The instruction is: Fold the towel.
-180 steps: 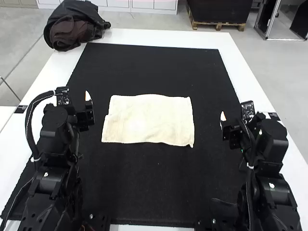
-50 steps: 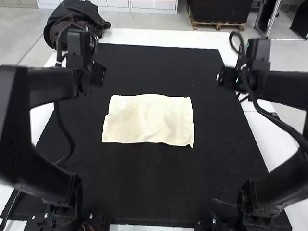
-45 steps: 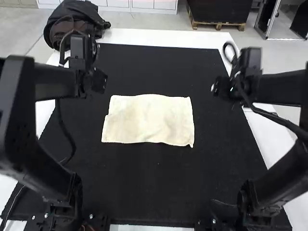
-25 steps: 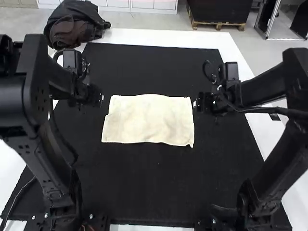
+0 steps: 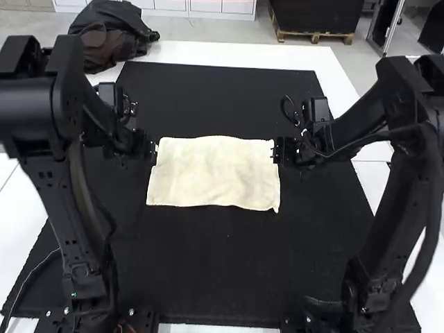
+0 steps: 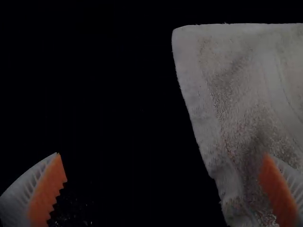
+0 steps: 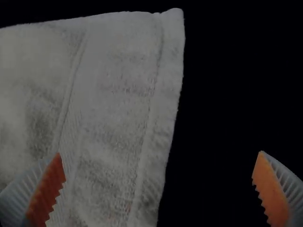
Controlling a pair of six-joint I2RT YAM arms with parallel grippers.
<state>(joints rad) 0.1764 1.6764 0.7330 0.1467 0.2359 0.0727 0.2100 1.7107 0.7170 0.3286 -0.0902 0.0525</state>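
Closer in to the towel [image 5: 215,173] come the left gripper [image 6: 162,154] and the right gripper [image 7: 160,153], and the towel has stayed put. Both have their fingers spread wide, pinching nothing, one finger over the cloth side and one over the black mat [image 5: 229,263]. To grab well, they should go down low and nip both side edges near the far corners, then lift together. The towel lies flat on the mat, with lots of bare mat on the near side for folding
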